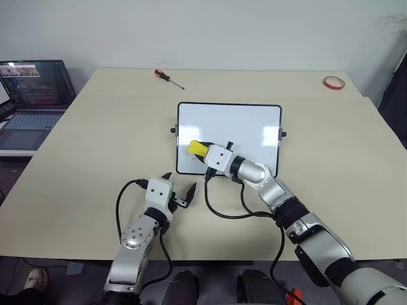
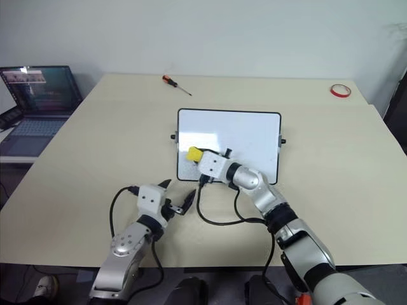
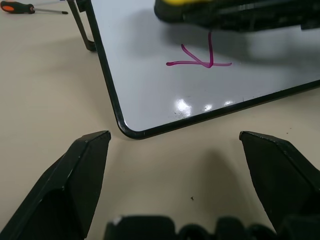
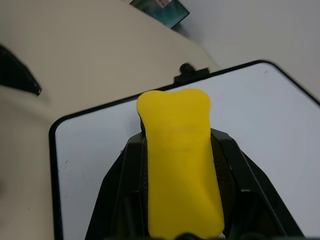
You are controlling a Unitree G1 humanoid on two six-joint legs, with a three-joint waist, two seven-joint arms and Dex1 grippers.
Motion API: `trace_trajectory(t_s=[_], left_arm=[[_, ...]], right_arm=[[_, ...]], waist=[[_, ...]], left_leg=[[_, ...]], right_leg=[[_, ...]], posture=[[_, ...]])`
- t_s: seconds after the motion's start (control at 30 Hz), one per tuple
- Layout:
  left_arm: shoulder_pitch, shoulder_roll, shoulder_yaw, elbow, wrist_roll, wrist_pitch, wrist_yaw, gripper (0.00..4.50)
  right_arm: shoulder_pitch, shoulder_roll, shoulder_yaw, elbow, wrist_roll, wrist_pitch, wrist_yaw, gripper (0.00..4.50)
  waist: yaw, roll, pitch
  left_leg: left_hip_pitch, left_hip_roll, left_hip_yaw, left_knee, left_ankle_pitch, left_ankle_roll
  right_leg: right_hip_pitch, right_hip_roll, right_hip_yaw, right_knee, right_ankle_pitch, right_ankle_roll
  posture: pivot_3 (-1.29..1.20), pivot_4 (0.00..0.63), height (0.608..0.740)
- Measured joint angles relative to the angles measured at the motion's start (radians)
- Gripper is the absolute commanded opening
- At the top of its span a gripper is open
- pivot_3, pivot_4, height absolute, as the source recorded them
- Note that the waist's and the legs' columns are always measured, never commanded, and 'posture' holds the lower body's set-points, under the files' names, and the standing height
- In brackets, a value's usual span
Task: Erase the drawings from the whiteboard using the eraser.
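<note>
Left eye view: whiteboard (image 1: pixel 241 127) lies flat near the middle of the beige worktop (image 1: pixel 82 152), black frame, small knobs on both short sides. Right gripper (image 1: pixel 205 151) is over the board's near-left area, fingers clamped on the yellow eraser (image 1: pixel 198 148). Whether the eraser's underside touches the board surface cannot be told.

Right wrist view: eraser (image 4: pixel 181 160) sits lengthwise between the two black fingers, its far end sticking out past them, above the board's corner region.

Left wrist view: one red drawing (image 3: pixel 200 59), a crossed squiggle, on the board close to its near-left rounded corner, just beside the eraser and right gripper. Other drawings not made out.

Left gripper (image 1: pixel 179 192) hovers low over the worktop just in front of the board's near-left corner, fingers spread wide, holding nothing, apart from the frame.

Orange-handled screwdriver (image 1: pixel 168 77) lies at the far edge of the worktop, red tape ring (image 1: pixel 333 82) at the far right. Laptop (image 1: pixel 32 101) stands open on a side surface to the left.
</note>
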Motion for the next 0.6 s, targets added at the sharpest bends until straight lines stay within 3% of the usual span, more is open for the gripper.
trace_trajectory(t_s=[0.6], left_arm=[[-0.044,0.000,-0.005,0.000,0.002,0.006,0.000,4.50]], right_arm=[[-0.049,0.019,0.045,0.088,-0.104,0.038,-0.023,1.26]], waist=[[-0.003,0.000,0.000]], left_leg=[[0.003,0.000,0.000,0.001,0.000,0.000]], right_leg=[[0.002,0.000,0.000,0.002,0.000,-0.001]], posture=[[0.00,0.150,0.740]])
